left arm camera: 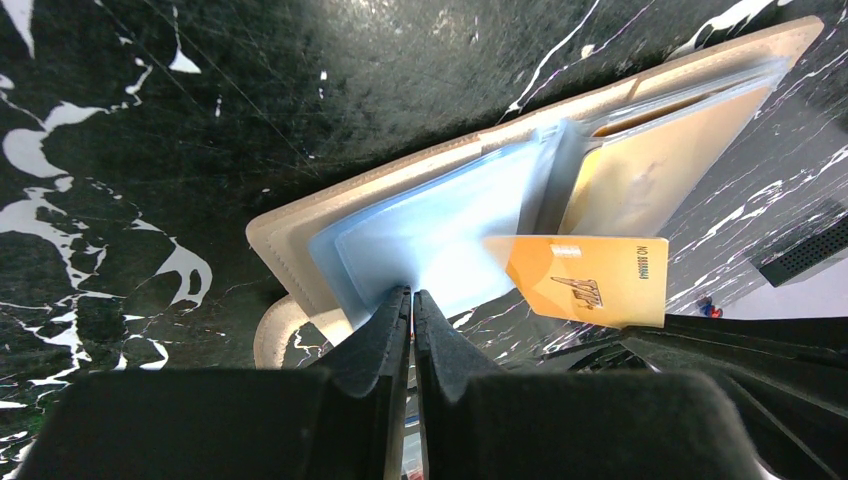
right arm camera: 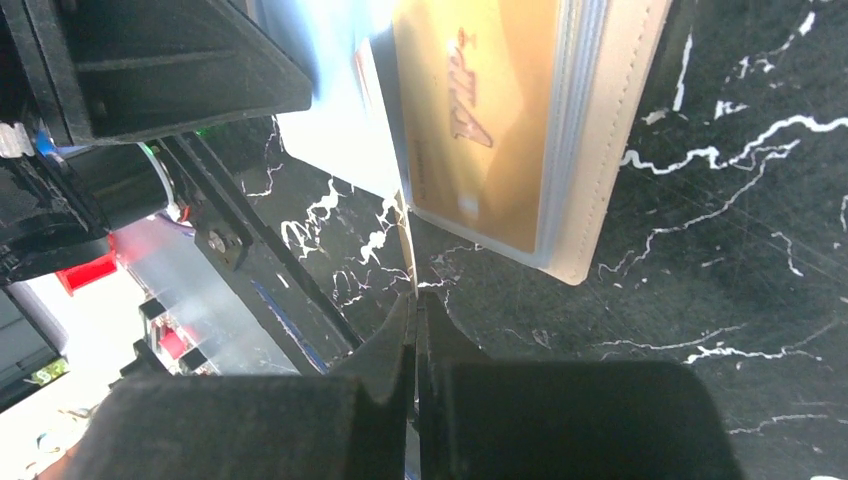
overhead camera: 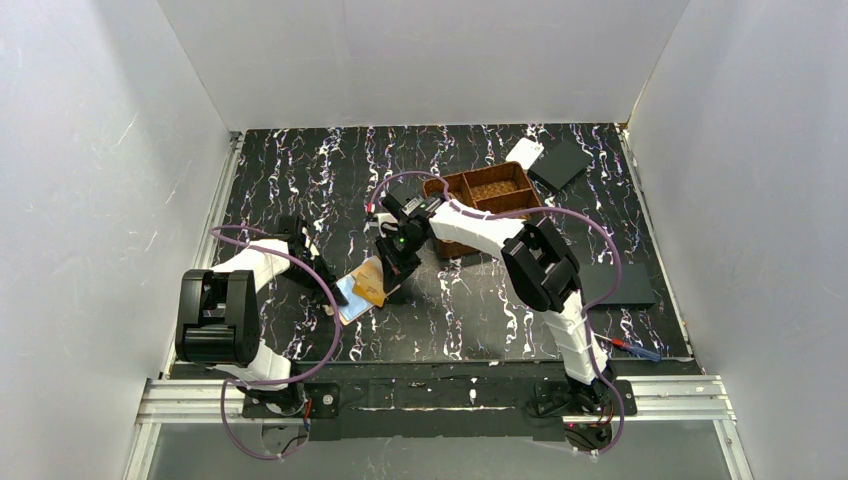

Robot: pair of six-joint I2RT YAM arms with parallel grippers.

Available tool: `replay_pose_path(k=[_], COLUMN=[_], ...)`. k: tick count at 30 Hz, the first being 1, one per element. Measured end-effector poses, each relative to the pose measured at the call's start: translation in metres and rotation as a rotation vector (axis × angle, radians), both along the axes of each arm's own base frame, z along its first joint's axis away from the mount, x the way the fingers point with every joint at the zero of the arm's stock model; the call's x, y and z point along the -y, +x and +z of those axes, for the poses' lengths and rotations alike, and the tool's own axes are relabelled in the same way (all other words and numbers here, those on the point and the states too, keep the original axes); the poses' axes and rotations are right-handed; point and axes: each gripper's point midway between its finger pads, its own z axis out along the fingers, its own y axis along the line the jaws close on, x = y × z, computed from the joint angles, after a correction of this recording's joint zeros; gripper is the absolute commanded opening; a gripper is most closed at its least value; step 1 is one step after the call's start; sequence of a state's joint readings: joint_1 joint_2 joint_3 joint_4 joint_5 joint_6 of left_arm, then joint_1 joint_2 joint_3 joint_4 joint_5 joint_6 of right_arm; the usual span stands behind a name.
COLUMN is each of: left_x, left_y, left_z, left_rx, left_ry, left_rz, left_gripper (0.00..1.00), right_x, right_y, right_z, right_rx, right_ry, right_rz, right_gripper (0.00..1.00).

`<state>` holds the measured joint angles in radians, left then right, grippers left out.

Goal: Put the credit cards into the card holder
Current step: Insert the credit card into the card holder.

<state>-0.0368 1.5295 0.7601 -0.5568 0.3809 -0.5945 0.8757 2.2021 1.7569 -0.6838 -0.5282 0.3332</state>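
Observation:
The tan card holder (overhead camera: 352,297) lies open on the black marbled table, left of centre. My left gripper (left arm camera: 412,296) is shut on the edge of its blue inner flap (left arm camera: 440,235); the tan rim (left arm camera: 300,215) shows behind. My right gripper (right arm camera: 411,300) is shut on an orange credit card (left arm camera: 590,280), which is edge-on in the right wrist view (right arm camera: 405,235) and held just at the holder's edge. In the top view this card (overhead camera: 370,281) overlaps the holder. Another golden card (right arm camera: 480,120) sits in a clear slot on the orange side.
A brown woven three-compartment basket (overhead camera: 487,195) stands behind the right arm. A white piece (overhead camera: 524,152) and a flat black square (overhead camera: 560,165) lie at the back right. Another black square (overhead camera: 620,285) lies at the right, with a screwdriver (overhead camera: 630,348) near the front edge.

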Motion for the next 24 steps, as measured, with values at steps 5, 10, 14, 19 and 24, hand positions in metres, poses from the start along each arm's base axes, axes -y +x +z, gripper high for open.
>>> replay_pose_path(k=[5, 10, 14, 19, 24], left_x=[0.0, 0.0, 0.0, -0.001, -0.001], left_y=[0.0, 0.0, 0.0, -0.001, -0.001], left_z=[0.0, 0.0, 0.0, 0.0, 0.0], left_rx=[0.0, 0.002, 0.003, 0.005, 0.006], left_ry=[0.0, 0.001, 0.004, 0.005, 0.007], left_rz=[0.0, -0.001, -0.001, -0.001, -0.001], left_gripper=[0.05, 0.05, 0.05, 0.05, 0.05], right_x=[-0.007, -0.016, -0.021, -0.024, -0.026], right_y=[0.0, 0.0, 0.001, 0.003, 0.005], right_z=[-0.004, -0.008, -0.016, -0.023, -0.027], right_rx=[-0.02, -0.041, -0.055, -0.081, -0.113], right_ry=[0.026, 0.074, 0.104, 0.136, 0.169], right_rz=[0.003, -0.01, -0.038, -0.083, -0.122], right_gripper=[0.01, 0.01, 0.01, 0.01, 0.01])
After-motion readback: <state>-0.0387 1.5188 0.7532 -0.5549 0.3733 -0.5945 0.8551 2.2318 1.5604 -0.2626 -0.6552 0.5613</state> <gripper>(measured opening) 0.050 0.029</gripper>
